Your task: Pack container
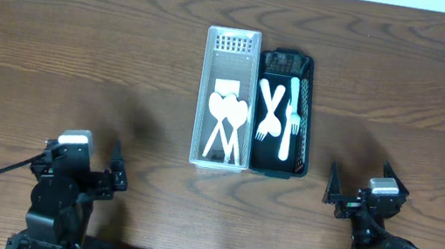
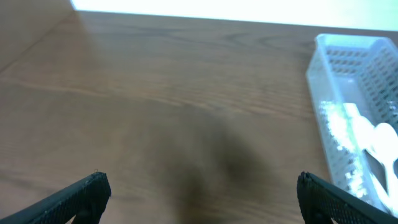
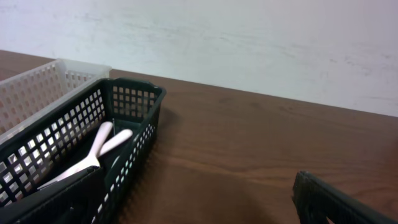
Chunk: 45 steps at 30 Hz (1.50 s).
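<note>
A white slotted basket (image 1: 205, 95) stands mid-table and holds white plastic spoons (image 1: 226, 121). Touching its right side is a dark green basket (image 1: 307, 111) holding white forks (image 1: 271, 110) and a white knife (image 1: 290, 117). My left gripper (image 1: 82, 176) is open and empty near the front left edge; its wrist view shows the white basket (image 2: 323, 93) at the right. My right gripper (image 1: 366, 202) is open and empty at the front right; its wrist view shows the green basket (image 3: 134, 93) with white handles (image 3: 102, 146) inside.
The brown wooden table (image 1: 83, 51) surrounds both baskets. A pale wall (image 3: 249, 37) rises behind the far table edge in the right wrist view.
</note>
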Available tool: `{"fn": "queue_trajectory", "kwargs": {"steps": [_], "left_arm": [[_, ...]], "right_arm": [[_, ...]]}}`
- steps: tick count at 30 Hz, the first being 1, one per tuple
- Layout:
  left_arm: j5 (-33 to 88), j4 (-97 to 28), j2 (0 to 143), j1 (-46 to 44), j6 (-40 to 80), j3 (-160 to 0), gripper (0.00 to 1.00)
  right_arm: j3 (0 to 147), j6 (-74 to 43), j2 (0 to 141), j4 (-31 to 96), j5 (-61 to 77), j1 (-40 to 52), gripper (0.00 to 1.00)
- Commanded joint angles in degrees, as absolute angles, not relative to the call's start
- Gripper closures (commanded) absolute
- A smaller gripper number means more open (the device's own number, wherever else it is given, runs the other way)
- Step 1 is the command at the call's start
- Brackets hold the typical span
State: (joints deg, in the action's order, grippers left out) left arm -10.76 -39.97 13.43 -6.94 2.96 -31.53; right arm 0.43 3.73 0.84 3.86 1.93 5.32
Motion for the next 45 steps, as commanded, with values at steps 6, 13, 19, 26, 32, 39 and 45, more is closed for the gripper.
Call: {"fn": "queue_trajectory", "kwargs": {"steps": [6,13,19,26,32,39,45], "left_arm": [[-6.66,-42.83,4.51,-2.04,2.98,-30.87,0.02],[-6.39,-30.35,0.25,-0.64,1.48,-23.2,0.02],[-2.33,-13.56,0.12,-0.64,-3.77,-12.67,0.02],[-1.87,-5.93,0.1,-0.64,-4.21,-3.64,0.02],[-2.13,-5.48,0.1,-0.64,-3.01,-0.89,0.02],[-1.91,-5.41,0.1,-0.67,-1.23,-0.86,0.02],[-1.89,-5.41,0.16,-0.67,-1.23,-0.89,0.02]], "right_arm": [[0.32,3.7,0.3,4.05,2.81,5.5,0.01],[0.32,3.7,0.3,4.05,2.81,5.5,0.01],[0.32,3.7,0.3,4.05,2.81,5.5,0.01],[0.32,3.7,0.3,4.05,2.81,5.5,0.01],[0.32,3.73,0.3,4.05,2.81,5.5,0.01],[0.32,3.7,0.3,4.05,2.81,5.5,0.01],[0.32,3.7,0.3,4.05,2.81,5.5,0.01]]}}
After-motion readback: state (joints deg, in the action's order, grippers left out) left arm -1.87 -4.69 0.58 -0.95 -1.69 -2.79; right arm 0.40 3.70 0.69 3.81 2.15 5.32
